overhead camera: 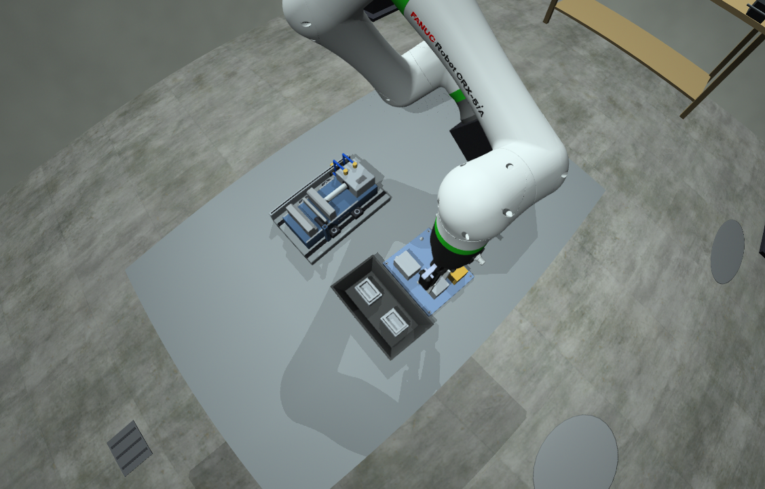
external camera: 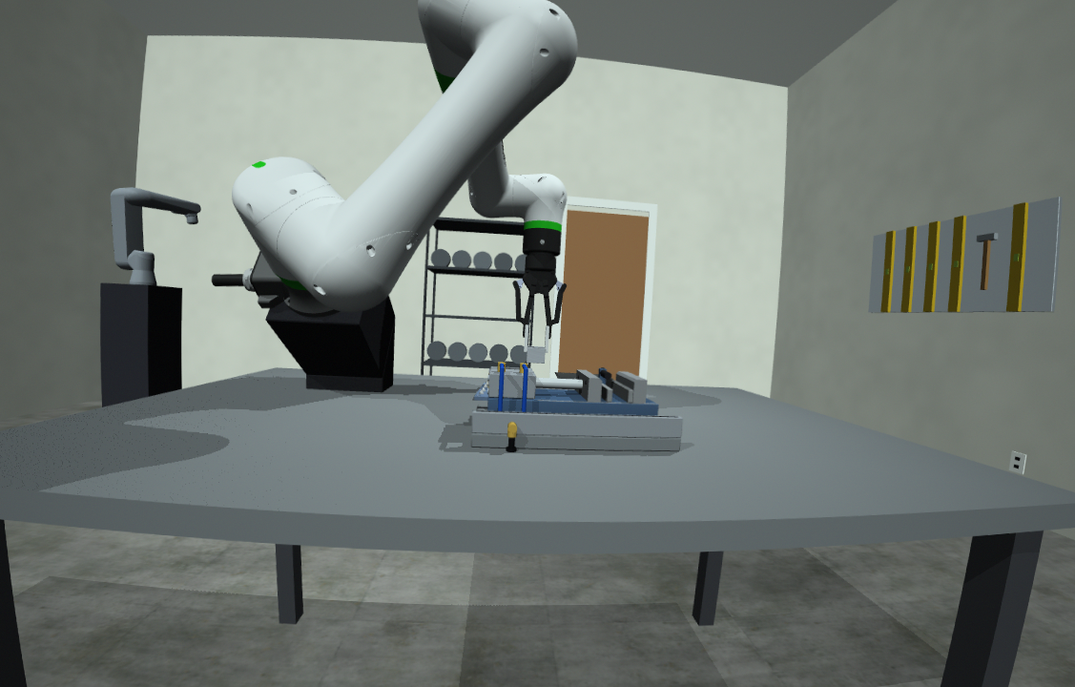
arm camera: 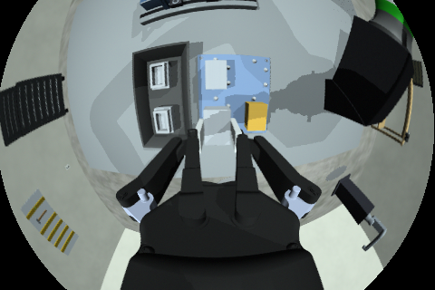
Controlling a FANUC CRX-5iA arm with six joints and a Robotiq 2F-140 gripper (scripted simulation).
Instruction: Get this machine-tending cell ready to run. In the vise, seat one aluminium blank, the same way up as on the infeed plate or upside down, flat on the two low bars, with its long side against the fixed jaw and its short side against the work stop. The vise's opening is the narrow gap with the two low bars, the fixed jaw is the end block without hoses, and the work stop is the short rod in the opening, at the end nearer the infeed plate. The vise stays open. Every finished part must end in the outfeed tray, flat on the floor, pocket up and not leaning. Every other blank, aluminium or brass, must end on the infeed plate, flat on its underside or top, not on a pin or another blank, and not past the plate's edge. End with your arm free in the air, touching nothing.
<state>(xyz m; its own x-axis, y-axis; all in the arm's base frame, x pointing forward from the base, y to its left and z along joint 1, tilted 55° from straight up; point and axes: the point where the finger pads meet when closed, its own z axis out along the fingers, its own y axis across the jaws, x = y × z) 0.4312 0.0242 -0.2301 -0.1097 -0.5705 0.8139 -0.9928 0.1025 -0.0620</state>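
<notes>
My gripper (arm camera: 217, 126) is shut on an aluminium blank (arm camera: 217, 132) and holds it in the air above the blue infeed plate (arm camera: 235, 87). From the side the blank (external camera: 536, 352) hangs under the fingers (external camera: 537, 331), well above the table. A second aluminium blank (overhead camera: 406, 263) and a brass blank (overhead camera: 457, 274) lie flat on the infeed plate. The vise (overhead camera: 327, 204) stands apart to the left with its opening empty. Two finished parts (overhead camera: 368, 290) (overhead camera: 394, 320) lie pocket up in the dark outfeed tray (overhead camera: 382, 305).
The outfeed tray sits right against the infeed plate's left edge. The vise's hose end, with blue fittings (overhead camera: 345, 163), faces away from the plate. The arm's black base (overhead camera: 470, 139) stands behind the plate.
</notes>
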